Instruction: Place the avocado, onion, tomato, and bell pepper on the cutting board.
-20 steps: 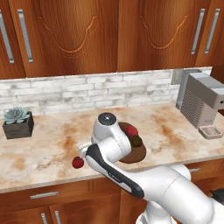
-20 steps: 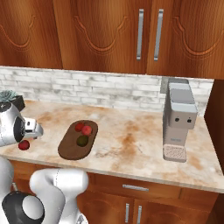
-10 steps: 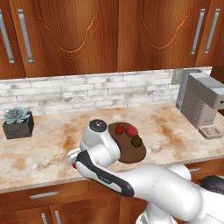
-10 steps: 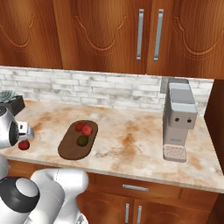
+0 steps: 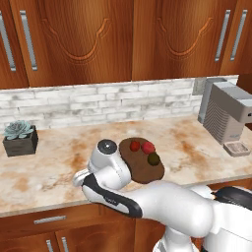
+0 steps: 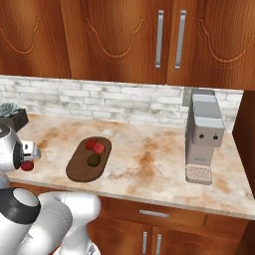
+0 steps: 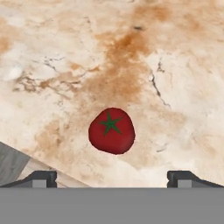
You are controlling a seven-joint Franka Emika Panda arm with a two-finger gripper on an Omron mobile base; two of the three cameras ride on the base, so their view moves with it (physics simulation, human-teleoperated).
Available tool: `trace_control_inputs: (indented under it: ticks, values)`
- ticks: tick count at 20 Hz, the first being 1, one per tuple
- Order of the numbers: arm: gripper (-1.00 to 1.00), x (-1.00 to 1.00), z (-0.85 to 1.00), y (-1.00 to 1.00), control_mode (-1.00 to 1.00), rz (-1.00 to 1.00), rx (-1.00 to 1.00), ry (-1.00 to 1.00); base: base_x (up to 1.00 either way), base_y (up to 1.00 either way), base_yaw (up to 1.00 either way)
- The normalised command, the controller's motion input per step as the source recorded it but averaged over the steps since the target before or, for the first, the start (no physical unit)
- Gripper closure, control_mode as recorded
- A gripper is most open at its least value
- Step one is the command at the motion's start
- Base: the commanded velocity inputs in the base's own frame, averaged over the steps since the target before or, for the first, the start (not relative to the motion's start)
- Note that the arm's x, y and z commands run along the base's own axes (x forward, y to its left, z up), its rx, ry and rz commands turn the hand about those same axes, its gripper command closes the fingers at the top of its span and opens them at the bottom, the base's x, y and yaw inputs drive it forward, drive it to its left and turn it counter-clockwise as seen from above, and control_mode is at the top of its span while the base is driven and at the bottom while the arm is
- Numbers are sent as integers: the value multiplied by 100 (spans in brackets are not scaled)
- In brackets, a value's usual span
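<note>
Since a second ago, swung further left off the flat dark brown oval wooden cutting board (image 5: 142, 165), now above the marbled beige tabletop (image 5: 44, 170) left of the board. In the hand view, round red tomato with green star-shaped stem (image 7: 112, 131) lying on the tabletop ahead of the gripper (image 7: 112, 177); jaws spread wide, both tips apart at the frame bottom, nothing between them. Tomato (image 6: 27, 165) near the front edge of the tabletop, well left of the board (image 6: 82, 167). On the board: two red round items (image 5: 141, 146) side by side at the far end, small dark olive-green avocado (image 5: 153, 158) just in front of them. Avocado (image 6: 93, 160) sits mid-board.
</note>
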Motion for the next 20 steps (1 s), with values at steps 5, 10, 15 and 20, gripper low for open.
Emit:
trace_control_inputs:
  ticks: [5, 10, 15, 20]
  values:
    - [-100, 25, -22, 11, -100, 0, -2, 0, 0, 0, 0]
    - [-100, 18, -25, 21, -100, 0, -2, 0, 0, 0, 0]
    - [-100, 15, -24, 7, -100, 0, -2, 1, 0, 0, 0]
    - [-100, 16, -24, 0, -100, 0, -1, 0, 0, 0, 0]
